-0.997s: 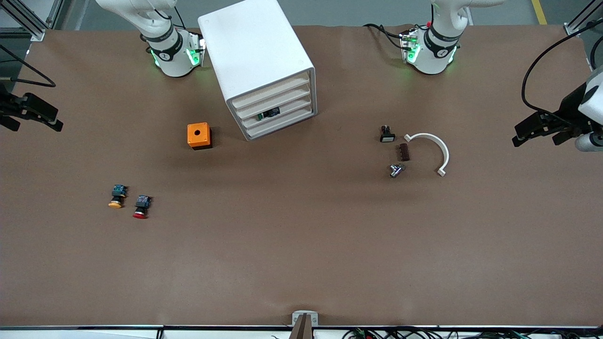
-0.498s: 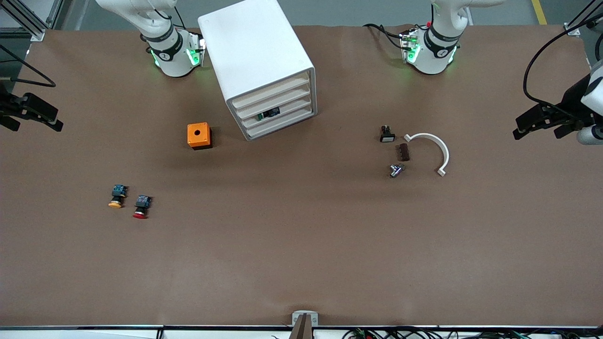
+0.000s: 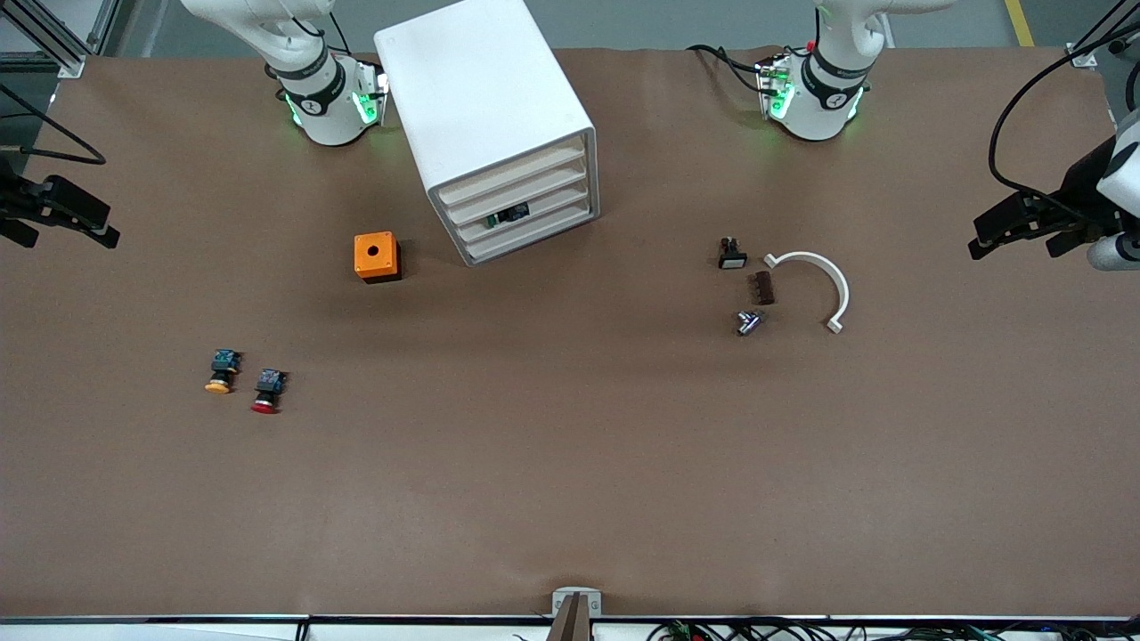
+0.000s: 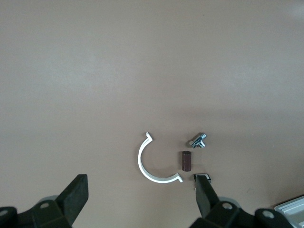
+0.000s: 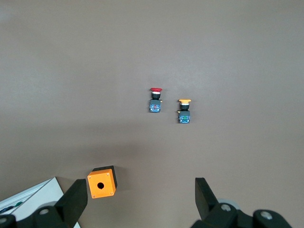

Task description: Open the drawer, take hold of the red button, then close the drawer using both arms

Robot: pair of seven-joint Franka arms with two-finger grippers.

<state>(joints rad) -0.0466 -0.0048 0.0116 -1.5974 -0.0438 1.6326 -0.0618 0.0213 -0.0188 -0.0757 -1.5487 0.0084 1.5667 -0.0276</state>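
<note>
Drawers in the white cabinet [image 3: 499, 133] were all shut, only the left gripper [image 3: 1020, 233] had crept slightly upward, right gripper [image 3: 67, 218] waiting, both fingers spread wide, nothing grabbed.

A white cabinet [image 3: 494, 125] stood closed; the red button [image 3: 266, 391] lay beside a yellow-capped button [image 3: 221, 371].

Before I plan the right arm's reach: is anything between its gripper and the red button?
Nothing visible. The right gripper, open, hangs above the table's end; bare table separates it from the red button. The yellow-capped button only sits beside it.
</note>
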